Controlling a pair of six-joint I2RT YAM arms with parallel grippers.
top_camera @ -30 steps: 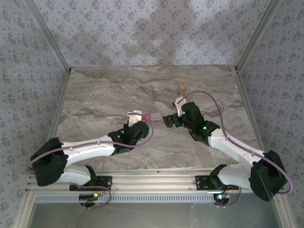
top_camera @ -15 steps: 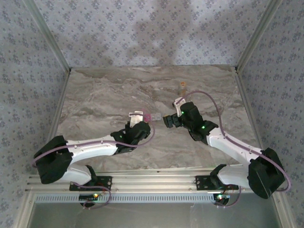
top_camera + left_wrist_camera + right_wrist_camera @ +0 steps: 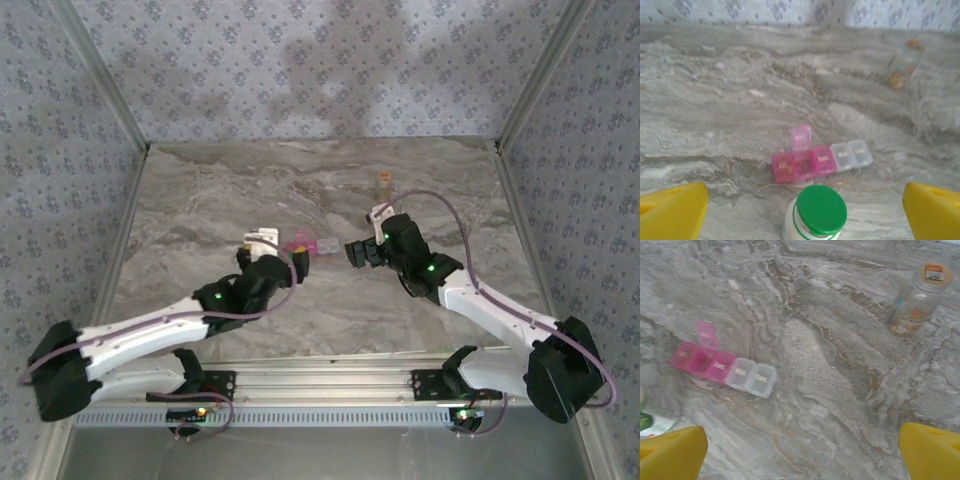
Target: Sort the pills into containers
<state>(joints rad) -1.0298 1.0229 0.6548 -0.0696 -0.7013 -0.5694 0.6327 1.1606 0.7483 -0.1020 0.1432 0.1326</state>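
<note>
A white bottle with a green cap point(image 3: 821, 210) stands upright between the yellow fingertips point(image 3: 672, 212) of my left gripper point(image 3: 802, 217), which is open and clear of the bottle on both sides. Just beyond it lies the pink-and-clear strip pill case point(image 3: 822, 159), with one pink lid standing open. In the top view the case point(image 3: 312, 244) lies between the left gripper point(image 3: 280, 250) and the right gripper point(image 3: 360, 235). My right gripper point(image 3: 800, 455) is open over bare marble, with the case point(image 3: 722, 365) to its left. The small clear vial point(image 3: 917, 300) stands upright at the far right, with something coloured in its bottom.
The marble table point(image 3: 200, 200) is walled in by patterned panels at the back and sides. The vial point(image 3: 383, 182) stands alone towards the back, right of centre. Both arms reach inward from the near corners, so their wrists crowd the middle of the table.
My left gripper has opened wide and let go of the bottle, and its arm has risen, uncovering more of the pill case. The right arm has hardly moved.
</note>
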